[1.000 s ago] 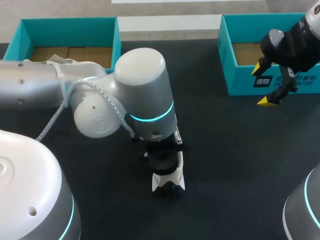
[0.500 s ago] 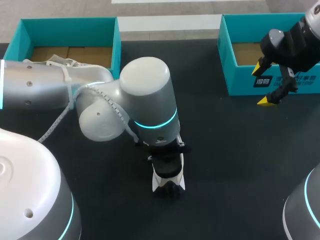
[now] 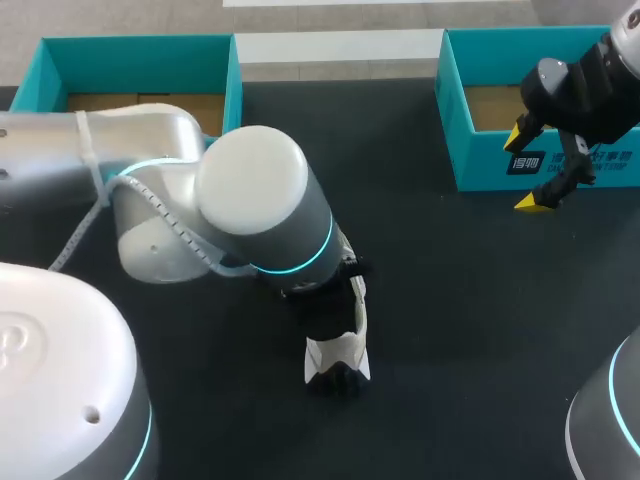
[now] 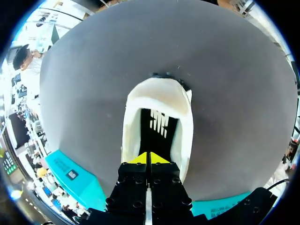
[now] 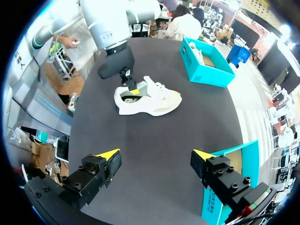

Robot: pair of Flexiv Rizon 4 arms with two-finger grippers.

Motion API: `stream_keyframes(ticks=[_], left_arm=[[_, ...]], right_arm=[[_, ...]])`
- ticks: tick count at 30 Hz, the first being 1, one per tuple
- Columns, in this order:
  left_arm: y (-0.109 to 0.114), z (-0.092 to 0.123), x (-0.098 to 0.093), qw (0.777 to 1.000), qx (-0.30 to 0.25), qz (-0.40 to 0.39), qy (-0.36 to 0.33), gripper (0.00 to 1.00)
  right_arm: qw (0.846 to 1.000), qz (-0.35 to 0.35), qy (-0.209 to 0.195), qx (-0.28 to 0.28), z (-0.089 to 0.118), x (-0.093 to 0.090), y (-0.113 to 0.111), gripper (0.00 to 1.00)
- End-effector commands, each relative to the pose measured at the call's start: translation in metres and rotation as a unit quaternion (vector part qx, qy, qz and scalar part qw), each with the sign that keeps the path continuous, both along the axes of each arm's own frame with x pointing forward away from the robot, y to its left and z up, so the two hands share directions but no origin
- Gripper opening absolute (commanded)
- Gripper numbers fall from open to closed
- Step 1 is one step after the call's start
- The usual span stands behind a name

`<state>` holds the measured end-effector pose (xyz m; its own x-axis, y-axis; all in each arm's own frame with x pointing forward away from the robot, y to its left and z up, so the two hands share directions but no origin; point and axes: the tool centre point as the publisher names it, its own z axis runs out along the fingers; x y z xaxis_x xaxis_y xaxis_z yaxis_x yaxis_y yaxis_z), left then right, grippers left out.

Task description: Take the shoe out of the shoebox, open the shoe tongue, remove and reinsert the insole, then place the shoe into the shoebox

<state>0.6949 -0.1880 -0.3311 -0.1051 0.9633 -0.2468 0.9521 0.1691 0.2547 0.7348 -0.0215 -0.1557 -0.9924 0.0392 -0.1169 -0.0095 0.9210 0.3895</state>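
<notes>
A white shoe (image 3: 338, 352) stands upright on its sole on the black table (image 3: 450, 300), out of either box, and everything here is placed from it. In the head view only its front end shows, the rest being covered by the left arm's wrist, which hangs directly over it. The left gripper (image 4: 149, 158) points down into the shoe's opening at the heel end; its two yellow tips are pressed together with no gap, and whether they pinch anything thin there cannot be told. Ahead of those tips, inside the shoe, lies the dark insole (image 4: 157, 126) with a pale mark on it, framed by the white lining. The right gripper (image 5: 154, 154) is well apart from the shoe, off to its right and farther back over the table, its fingers spread wide with nothing between them. Just behind that gripper, and so also well to the shoe's right, sits a teal shoebox (image 3: 480, 150) with a brown floor. A second teal shoebox (image 3: 140, 45) lies well behind and to the left of the shoe, partly hidden by the left arm
</notes>
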Motion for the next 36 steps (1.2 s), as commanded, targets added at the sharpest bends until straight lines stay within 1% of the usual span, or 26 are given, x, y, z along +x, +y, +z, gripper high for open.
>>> stream_keyframes(ticks=[1, 6, 13, 14, 15, 16, 17, 26, 36], left_arm=[[0.005, 0.012, 0.005, 1.000, 0.013, 0.006, -0.016, 0.00], [0.006, 0.004, 0.020, 0.999, 0.029, 0.011, -0.031, 0.00], [0.008, -0.002, 0.021, 0.999, 0.035, 0.012, -0.026, 0.00], [0.008, -0.003, 0.020, 0.999, 0.035, 0.012, -0.025, 0.07], [0.007, -0.003, 0.019, 0.999, 0.035, 0.013, -0.024, 0.24], [0.007, -0.005, 0.019, 0.999, 0.035, 0.013, -0.023, 0.56], [0.006, -0.006, 0.018, 0.999, 0.036, 0.014, -0.023, 1.00], [0.011, -0.013, 0.021, 0.999, 0.045, 0.022, -0.019, 1.00], [0.012, -0.011, 0.018, 0.998, 0.050, 0.015, -0.024, 1.00]], right_arm=[[1.000, 0.000, 0.002, -0.002, 0.000, 0.002, 0.002, 1.00], [1.000, 0.000, 0.002, -0.002, 0.000, 0.002, 0.002, 1.00], [1.000, 0.000, 0.002, -0.002, 0.000, 0.002, 0.002, 1.00], [1.000, 0.000, 0.002, -0.002, 0.000, 0.002, 0.002, 1.00], [1.000, 0.000, 0.002, -0.002, 0.000, 0.002, 0.002, 1.00], [1.000, 0.000, 0.002, -0.002, 0.000, 0.002, 0.002, 1.00], [1.000, 0.000, 0.002, -0.002, 0.000, 0.002, 0.002, 1.00], [1.000, 0.000, 0.002, -0.002, 0.000, 0.002, 0.002, 1.00], [1.000, 0.000, 0.002, -0.002, 0.000, 0.002, 0.002, 1.00]])
